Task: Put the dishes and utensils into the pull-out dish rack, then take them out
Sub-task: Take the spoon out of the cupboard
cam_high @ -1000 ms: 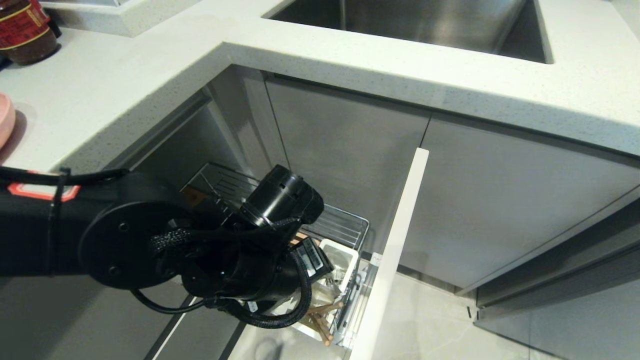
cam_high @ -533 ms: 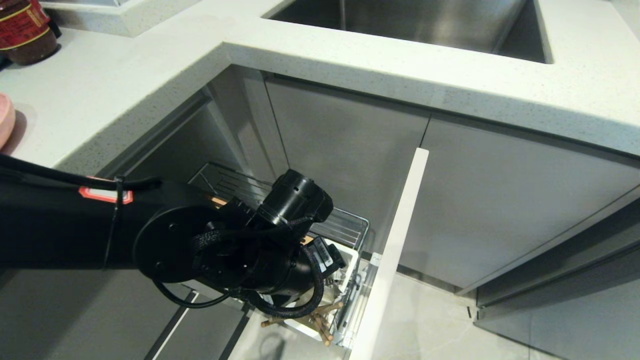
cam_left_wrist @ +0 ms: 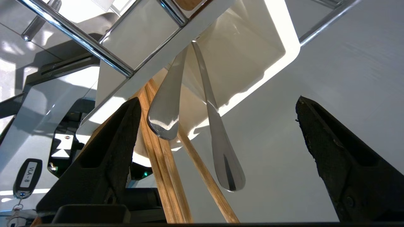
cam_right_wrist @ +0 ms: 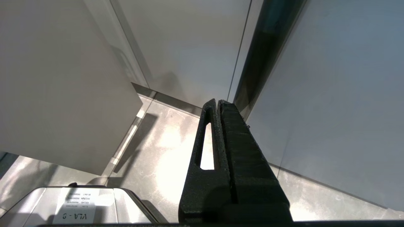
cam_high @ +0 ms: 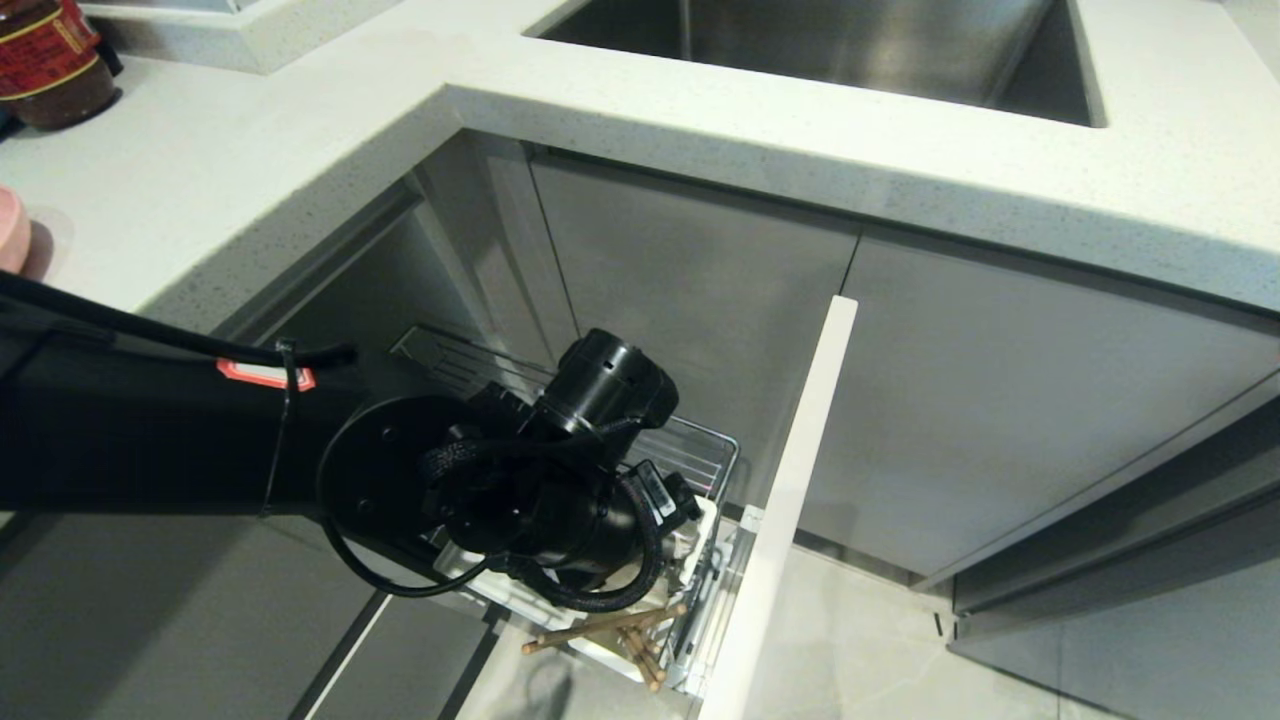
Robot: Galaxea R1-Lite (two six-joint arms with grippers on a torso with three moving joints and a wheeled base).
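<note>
Chrome and wood: pull-out dish rack of chrome wire, drawn out under the counter beside its tall white front panel; slotted light-wood strip mostly hidden behind the arm.
Writing, key tag: "VLA-8" on a small dark tag hanging in the left wrist view.
Writing, base label: "VLA-9", seen upside down, on a white sticker in the right wrist view.
Writing, jar: red label on a dark jar at the counter's far left corner, text too small to read.
Left gripper: black fingers spread wide, nothing between them, poised just over the cutlery cup.
Cutlery cup: white plastic, hung on the rack's wire at the front-panel end.
Chopsticks: several light wooden ones standing in the cup, ends splayed out toward the camera; one stick just beside the left-hand finger, contact not clear.
Spoon: slim silver metal, standing in the cup, with a second slim silver handle beside it.
In the way: black left arm and its cabling, covering most of the rack in the head view, plate and bowl not visible.
Right gripper: fingers pressed together, empty, hanging near grey cabinet doors above a pale floor.
Around: speckled white countertop, steel sink, pink rim at the left edge.
</note>
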